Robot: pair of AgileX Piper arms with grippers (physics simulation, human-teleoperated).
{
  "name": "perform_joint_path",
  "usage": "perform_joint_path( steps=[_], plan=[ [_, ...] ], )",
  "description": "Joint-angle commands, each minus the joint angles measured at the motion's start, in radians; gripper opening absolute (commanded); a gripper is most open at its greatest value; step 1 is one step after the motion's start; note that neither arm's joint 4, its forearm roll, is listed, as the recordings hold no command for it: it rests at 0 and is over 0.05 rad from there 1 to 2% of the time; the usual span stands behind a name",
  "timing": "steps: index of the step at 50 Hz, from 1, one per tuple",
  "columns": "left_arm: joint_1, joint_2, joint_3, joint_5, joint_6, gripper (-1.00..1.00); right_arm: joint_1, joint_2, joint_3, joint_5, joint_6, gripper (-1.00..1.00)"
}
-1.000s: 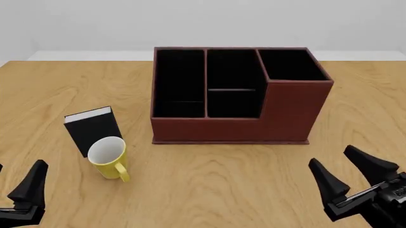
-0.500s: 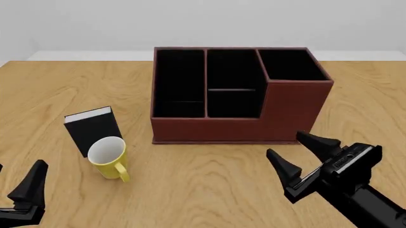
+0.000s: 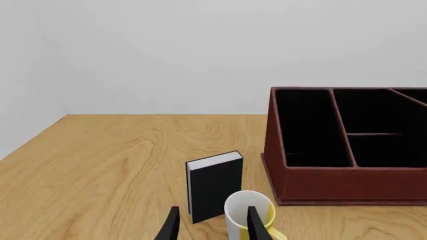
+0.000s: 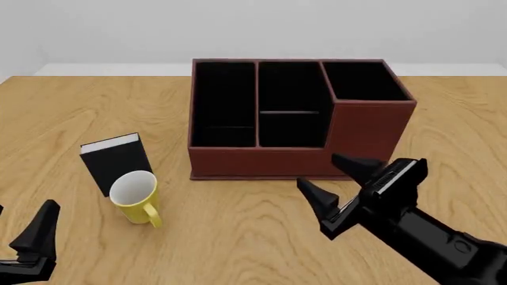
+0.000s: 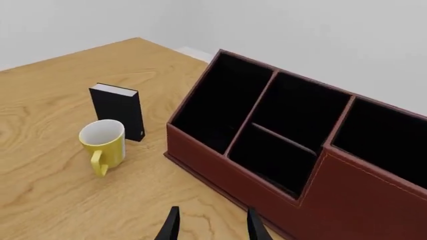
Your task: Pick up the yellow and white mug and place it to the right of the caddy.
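The yellow and white mug (image 4: 136,199) stands upright on the table at the front left, handle toward me, just in front of a small black book (image 4: 117,160). The reddish-brown caddy (image 4: 293,161) sits mid-table. My right gripper (image 4: 317,170) hovers open and empty just in front of the caddy's taller right section, well right of the mug. My left gripper (image 4: 25,209) stands open at the front left corner, short of the mug. Over the left gripper (image 3: 213,209) the left wrist view shows the mug (image 3: 237,212) and caddy (image 3: 347,187). Beyond the right gripper (image 5: 213,210), the right wrist view shows the mug (image 5: 103,142) and caddy (image 5: 220,172).
The black book (image 3: 215,182) with white pages stands upright right behind the mug, also in the right wrist view (image 5: 120,110). Bare wooden tabletop (image 4: 455,130) lies to the caddy's right. A white wall rises past the table's far edge.
My right arm has swung left and forward from the front right corner to just in front of the caddy. The left arm, mug and book have not moved.
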Motion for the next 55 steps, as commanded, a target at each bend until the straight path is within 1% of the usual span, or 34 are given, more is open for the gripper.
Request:
perform_joint_path(
  steps=[1,2,6,9,13,14,21,35,37,38,45,55],
  plan=[
    [0.0,0.0,0.0,0.0,0.0,1.0,0.024,0.076,-0.048,-0.015,0.006,1.0],
    [0.0,0.0,0.0,0.0,0.0,1.0,0.028,0.083,-0.052,-0.016,0.009,1.0],
    [0.0,0.0,0.0,0.0,0.0,1.0,0.041,0.123,-0.064,-0.036,-0.008,1.0],
    [0.0,0.0,0.0,0.0,0.0,1.0,0.056,0.148,-0.071,-0.052,0.0,1.0],
    [0.0,0.0,0.0,0.0,0.0,1.0,0.066,0.186,-0.087,-0.068,0.002,1.0],
    [0.0,0.0,0.0,0.0,0.0,1.0,0.068,0.199,-0.091,-0.072,-0.006,1.0],
    [0.0,0.0,0.0,0.0,0.0,1.0,0.081,0.259,-0.113,-0.104,0.003,1.0],
    [0.0,0.0,0.0,0.0,0.0,1.0,0.109,0.344,-0.163,-0.13,-0.003,1.0],
    [0.0,0.0,0.0,0.0,0.0,1.0,0.112,0.363,-0.172,-0.135,-0.013,1.0],
    [0.0,0.0,0.0,0.0,0.0,1.0,0.119,0.368,-0.178,-0.137,-0.004,1.0],
    [0.0,0.0,0.0,0.0,0.0,1.0,0.136,0.41,-0.206,-0.151,-0.012,1.0],
    [0.0,0.0,0.0,0.0,0.0,1.0,0.157,0.468,-0.238,-0.167,-0.003,1.0]
  ],
)
